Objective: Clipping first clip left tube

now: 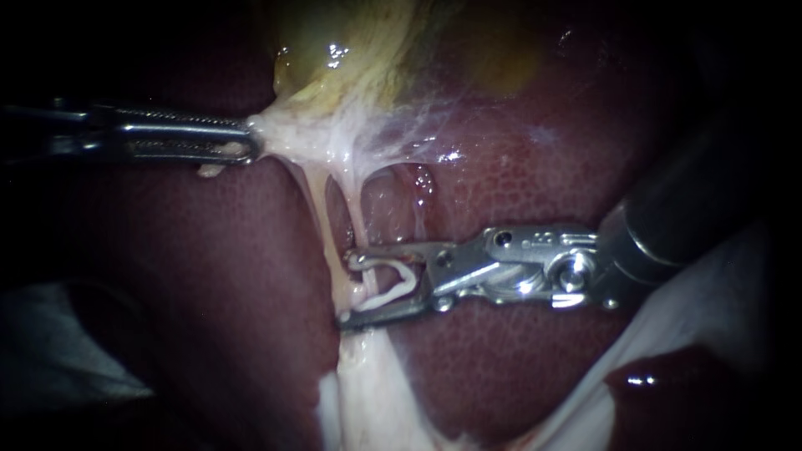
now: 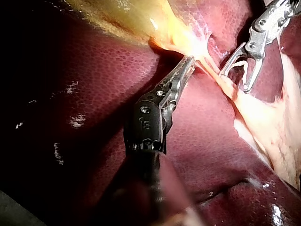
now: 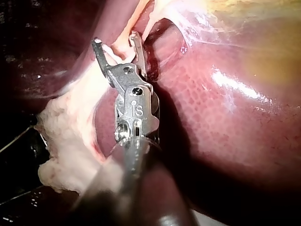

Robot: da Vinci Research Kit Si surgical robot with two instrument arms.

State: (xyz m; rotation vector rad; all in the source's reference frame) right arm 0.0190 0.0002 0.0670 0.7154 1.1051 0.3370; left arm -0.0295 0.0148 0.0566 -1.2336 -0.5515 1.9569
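**Jaws of the silver right instrument (image 1: pixel 345 290) reach the pale left tube (image 1: pixel 324 225)**

Both jaws stand well apart. A white V-shaped clip (image 1: pixel 388 294) sits between them with one leg against each jaw, so the clip is what they hold. The left tube is a thin pale strand that comes down across the dark red-brown liver (image 1: pixel 209 292). It runs right at the jaw tips, just outside the clip's open mouth, and the clip is not pressed onto it. The right wrist view agrees: the strand lies at the tips of the two jaws.

A second pale strand, the right tube (image 1: pixel 357 213), descends just beside the first and reaches the upper jaw. The jaw covers it there, so I cannot tell whether it lies inside the gap.

The slender, serrated left instrument (image 1: pixel 251 146) has its jaws closed on whitish stringy tissue (image 1: pixel 284 134) at the narrow end of the yellow-green gallbladder (image 1: pixel 368 50). It is well apart from the clip, and the tissue is pulled taut toward it.

Below the jaws the left tube merges into a white fatty mass (image 1: pixel 376 392), and its lower end cannot be traced. The left instrument's shaft fades into darkness, and the right instrument's dark shaft is cut off.
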